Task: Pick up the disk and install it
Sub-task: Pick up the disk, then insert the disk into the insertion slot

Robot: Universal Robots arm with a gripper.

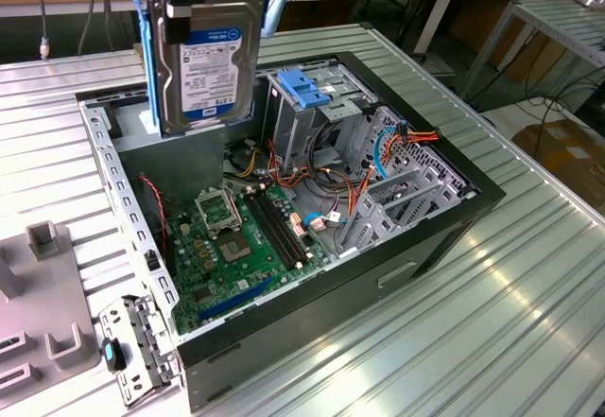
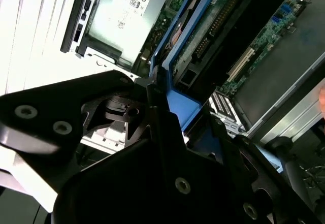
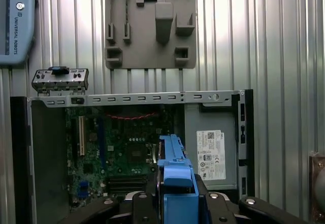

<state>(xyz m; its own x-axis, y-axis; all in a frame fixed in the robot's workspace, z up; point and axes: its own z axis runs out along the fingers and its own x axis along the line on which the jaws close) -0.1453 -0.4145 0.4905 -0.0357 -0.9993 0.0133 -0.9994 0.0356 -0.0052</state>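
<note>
Grasp: the gripper (image 1: 185, 8) is clamped on the disk (image 1: 210, 62), with black fingers (image 1: 178, 15) pinching it near its top edge. In the first wrist view the fingers sit on either side of a blue rail (image 3: 175, 176).

Position: the disk hangs upright in the air over the open case (image 1: 444, 218), above the far corner at the exterior view's left, label face toward the exterior camera.

Disk: flat, rectangular, dark metal. It has a white label with a blue band and blue plastic rails (image 1: 145, 58) along the long edges.

Case: black sheet-metal box lying on its side with the lid off, on a ribbed aluminium table (image 1: 492, 322). A perforated metal strip (image 1: 113, 181) runs along the rim at the exterior view's left.

Contents:
- A green motherboard (image 1: 236, 237) lies flat on the floor, with open room above it.
- A metal drive cage (image 1: 302, 124) with a blue handle (image 1: 307, 89) shows just beside the disk's edge, at the exterior view's right.
- Orange, red and blue cables (image 1: 388, 147) are bunched past the cage.
- A grey power-supply box (image 3: 210, 154) with a white sticker sits in the corner — the first wrist view shows it beside the held rail.

Outside the case, at the exterior view's left:
- A grey moulded fixture plate (image 1: 38, 304) with raised blocks and slots.
- A small slotted metal bracket (image 1: 137, 351) with a blue clip, near the case corner.
</note>
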